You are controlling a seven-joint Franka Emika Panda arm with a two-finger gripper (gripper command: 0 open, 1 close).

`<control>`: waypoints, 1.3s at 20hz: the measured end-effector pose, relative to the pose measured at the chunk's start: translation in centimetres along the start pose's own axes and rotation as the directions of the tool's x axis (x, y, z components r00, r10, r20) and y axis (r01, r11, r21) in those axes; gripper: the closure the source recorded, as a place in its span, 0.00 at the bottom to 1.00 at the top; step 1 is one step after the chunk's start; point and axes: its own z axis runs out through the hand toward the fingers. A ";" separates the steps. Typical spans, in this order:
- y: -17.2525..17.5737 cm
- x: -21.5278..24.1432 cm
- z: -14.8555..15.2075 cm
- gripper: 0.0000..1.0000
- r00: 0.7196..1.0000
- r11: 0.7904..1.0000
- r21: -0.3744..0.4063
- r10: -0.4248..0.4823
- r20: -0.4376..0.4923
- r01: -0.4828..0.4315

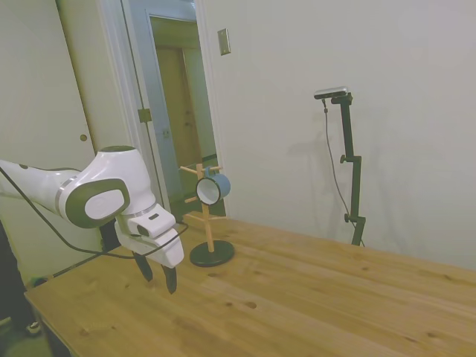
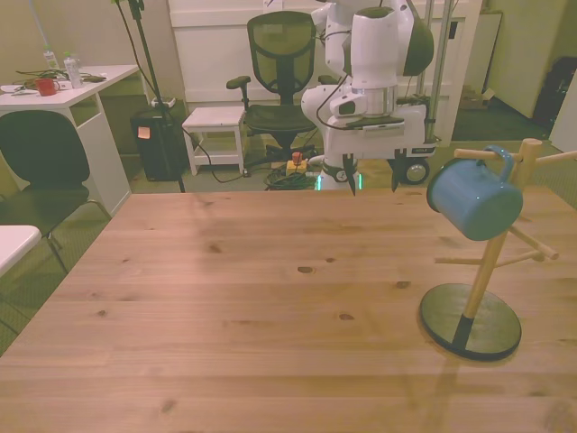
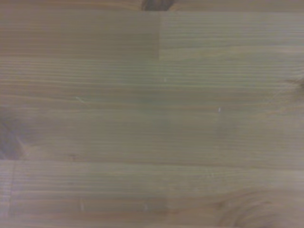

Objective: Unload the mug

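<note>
The mug (image 2: 475, 198) hangs by its loop handle on an upper peg of the wooden stand (image 2: 494, 244), off the table and tipped onto its side. In the side view its white inside and thin dark rim (image 1: 207, 191) face the camera; in the front view its blue outside shows, with the handle hooked over the peg just beside the upright post. The stand rests on its dark round base (image 2: 470, 321) near the table's edge at the front view's right; more pegs stick out from the post below the mug, and they are bare.

The gripper (image 2: 372, 181) points straight down over the table's far edge in the front view, well apart from the stand and the mug. Its two dark fingers (image 1: 170, 279) stand apart with a clear gap between them and nothing held; their tips are well above the wood, not touching it. In the side view the gripper (image 1: 157, 274) is near the stand's base and lower than the mug.

The wrist view shows only blurred boards of the table (image 3: 152, 118), with a dark knot at one edge.
</note>
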 end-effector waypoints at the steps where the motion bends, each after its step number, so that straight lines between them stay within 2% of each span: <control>1: 0.0 0.0 0.0 0.00 1.000 1.000 0.000 -0.001 -0.002 0.001; 6: -2.1 1.3 -1.7 0.00 0.986 0.998 0.036 -0.039 -0.164 0.045; 9: -3.7 2.3 -3.6 0.00 0.975 0.996 0.071 -0.030 -0.221 0.046; 17: -7.9 5.6 -8.7 0.00 0.941 0.979 0.186 -0.016 -0.338 0.084; 26: -13.3 8.1 -9.6 0.00 0.916 0.951 0.269 -0.032 -0.400 0.151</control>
